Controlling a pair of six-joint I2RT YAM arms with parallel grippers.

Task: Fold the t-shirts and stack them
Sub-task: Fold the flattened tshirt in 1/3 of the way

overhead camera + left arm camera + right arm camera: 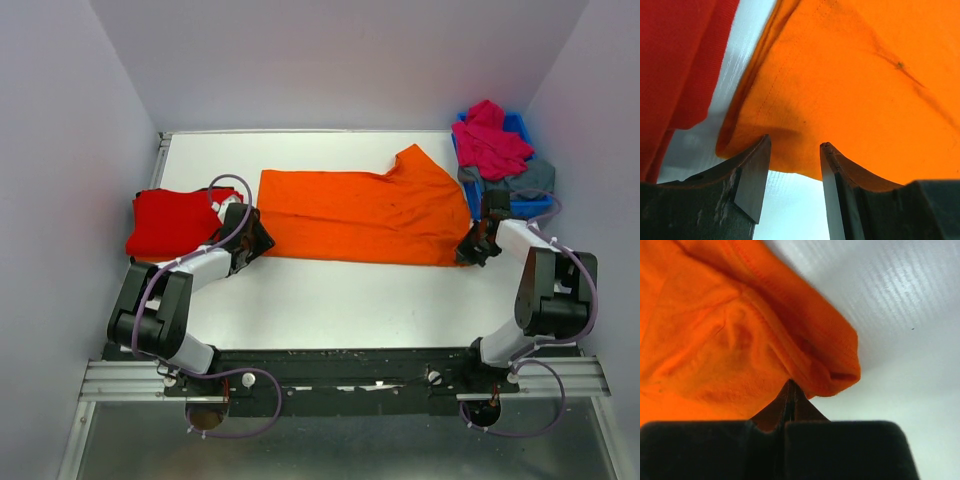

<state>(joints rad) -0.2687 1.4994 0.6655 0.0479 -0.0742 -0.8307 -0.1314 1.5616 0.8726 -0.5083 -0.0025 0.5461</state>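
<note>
Though the middle of the tabletop (350, 300) is taken up by the orange t-shirt (360, 215), spread flat and only folded in half lengthwise, the red t-shirt (170, 220) at the left edge already looks folded. The magenta-pink t-shirt (490, 140) and grey-blue t-shirt (535, 178) sit crumpled in the blue bin (517, 125), far right. Roughly a quarter done, I'd say. The left gripper (795, 150) holds its jaws apart astride the orange t-shirt's near-left corner; the right gripper (790, 385) has its jaws pressed together, seemingly pinching the near-right corner.
</note>
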